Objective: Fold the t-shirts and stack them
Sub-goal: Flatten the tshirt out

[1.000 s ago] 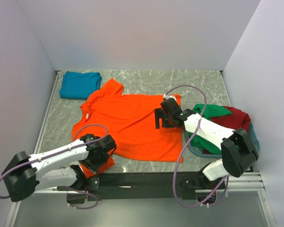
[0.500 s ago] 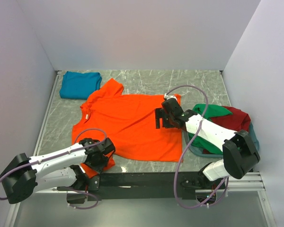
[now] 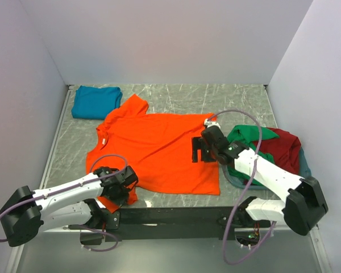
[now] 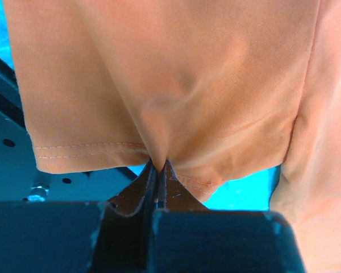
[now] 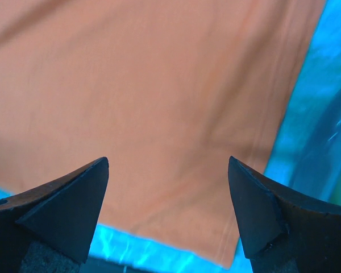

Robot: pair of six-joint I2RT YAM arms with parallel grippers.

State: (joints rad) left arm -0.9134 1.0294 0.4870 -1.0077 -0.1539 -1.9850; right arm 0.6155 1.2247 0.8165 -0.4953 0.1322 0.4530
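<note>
The orange t-shirt (image 3: pixel 153 151) lies spread flat in the middle of the table. My left gripper (image 3: pixel 120 187) is shut on a pinch of its near-left sleeve edge; in the left wrist view the jaws (image 4: pixel 158 168) meet on a fold of orange cloth (image 4: pixel 170 74) by the stitched hem. Hovering over the shirt's right side, my right gripper (image 3: pixel 200 149) is open, and the right wrist view shows flat orange cloth (image 5: pixel 159 85) between the wide fingertips (image 5: pixel 169 165). A folded teal t-shirt (image 3: pixel 95 101) rests at the back left. Green (image 3: pixel 250 135) and dark red (image 3: pixel 284 145) t-shirts lie bunched at the right.
The green and red shirts sit in a grey-blue basket (image 3: pixel 305 169) against the right wall. White walls close in the left, back and right sides. A black rail (image 3: pixel 176 215) runs along the near table edge by the arm bases.
My left gripper has closed onto the orange sleeve edge. The right arm has swung nearer and to the right over the shirt, its gripper staying open.
</note>
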